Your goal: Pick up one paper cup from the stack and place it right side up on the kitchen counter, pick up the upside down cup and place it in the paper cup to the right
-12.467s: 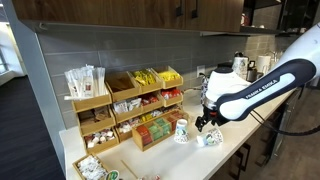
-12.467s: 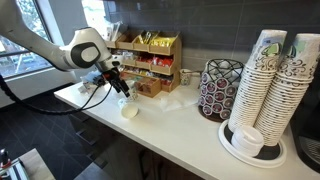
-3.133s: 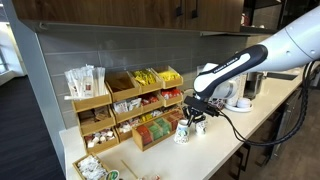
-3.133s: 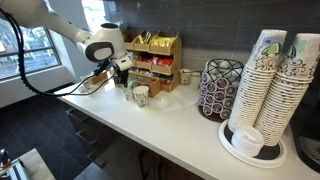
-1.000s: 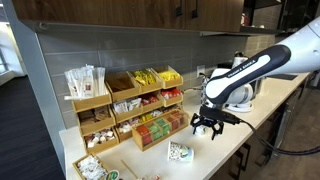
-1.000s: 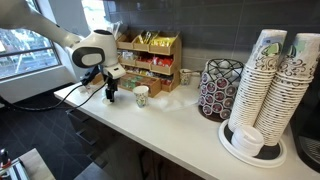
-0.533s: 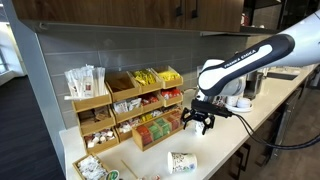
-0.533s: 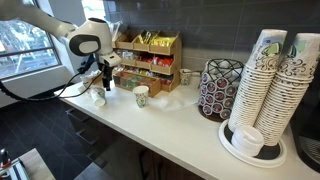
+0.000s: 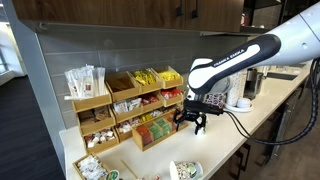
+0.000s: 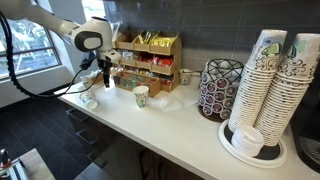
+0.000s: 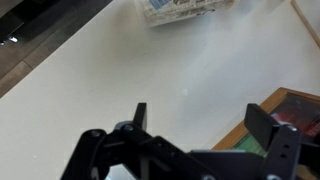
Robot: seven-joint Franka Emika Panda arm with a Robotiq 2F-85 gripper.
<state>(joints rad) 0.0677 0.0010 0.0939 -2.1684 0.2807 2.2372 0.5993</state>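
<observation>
While empty and wide open, gripper [image 9: 190, 122] over kitchen counter [image 9: 228, 148]; print on sideways paper cup [image 9: 186, 170] illegible.

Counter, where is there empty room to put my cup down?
The widest bare stretch of the kitchen counter runs along the front edge, between the upright paper cup and the dark wire holder. It's crowded at the back by the snack racks and around the stack.

Glossy white arm [image 9: 255, 48] with dark lettering along one link, ending in black jaws.
</observation>
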